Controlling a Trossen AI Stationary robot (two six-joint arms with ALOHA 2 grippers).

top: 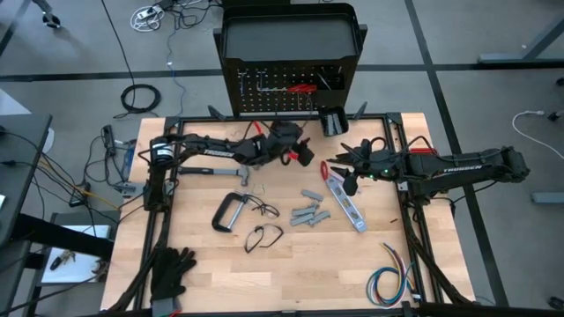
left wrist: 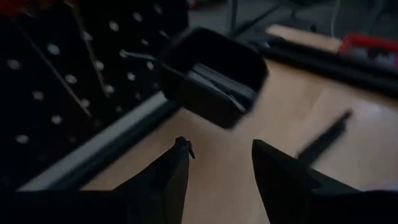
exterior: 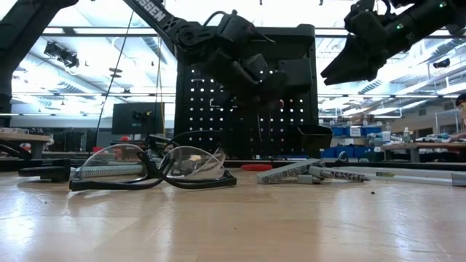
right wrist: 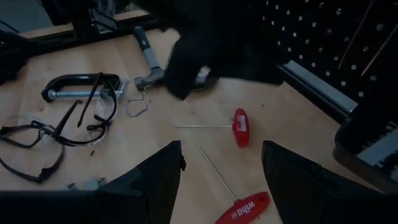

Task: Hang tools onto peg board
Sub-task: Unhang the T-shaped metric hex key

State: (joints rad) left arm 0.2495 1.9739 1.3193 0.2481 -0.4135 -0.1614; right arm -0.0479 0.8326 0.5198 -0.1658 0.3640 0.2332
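Note:
The black peg board [top: 291, 84] stands upright at the table's far edge, with a red-handled tool [top: 302, 88] on it and a small black bin [left wrist: 211, 78] at its foot. My left gripper [left wrist: 221, 146] hovers open just before the bin, holding nothing. My right gripper [right wrist: 221, 146] hangs open above two red-handled T-keys [right wrist: 240, 126] lying flat on the table. On the table also lie a hammer [top: 220, 172], a black C-clamp [top: 231, 211], grey metal pieces [top: 308, 213] and a silver flat bar [top: 348, 207].
Two pairs of safety glasses [top: 264, 233] lie near the C-clamp. Black gloves [top: 172, 269] sit at the near left corner, a coloured wire bundle [top: 392, 277] at the near right. Black frame rails [top: 410, 220] run along the table's sides.

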